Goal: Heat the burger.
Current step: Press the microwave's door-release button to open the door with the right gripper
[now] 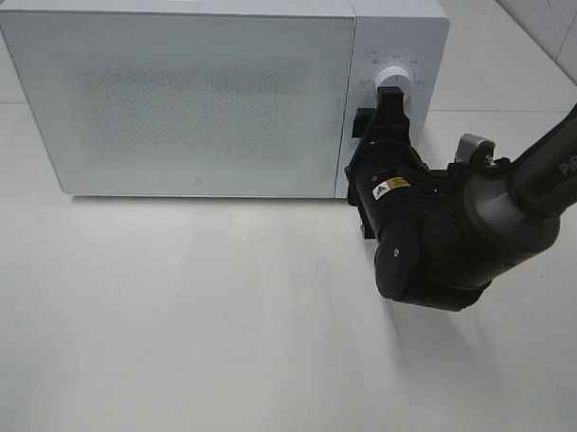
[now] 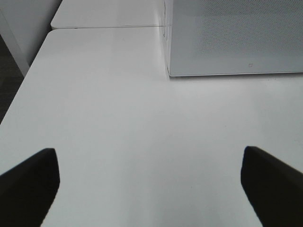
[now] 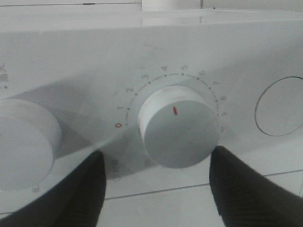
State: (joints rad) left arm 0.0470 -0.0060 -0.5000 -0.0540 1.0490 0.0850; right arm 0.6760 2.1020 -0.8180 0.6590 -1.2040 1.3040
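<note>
Bright, even light from above floods the white desk [image 1: 170,364], leaving it almost featureless in the high view. The dark right arm [image 1: 439,250] throws only a soft, faint shadow onto the desk beside it. The microwave [image 1: 179,89] door shows a grainy speckle. In the left wrist view the fingers [image 2: 28,187] are blurred black silhouettes against a washed-out surface. The right wrist view is soft overall. Its fingers [image 3: 71,194] are out of focus, the timer knob [image 3: 180,127] casts a grey shadow across the panel, and pale glare streaks the panel's far edge.
</note>
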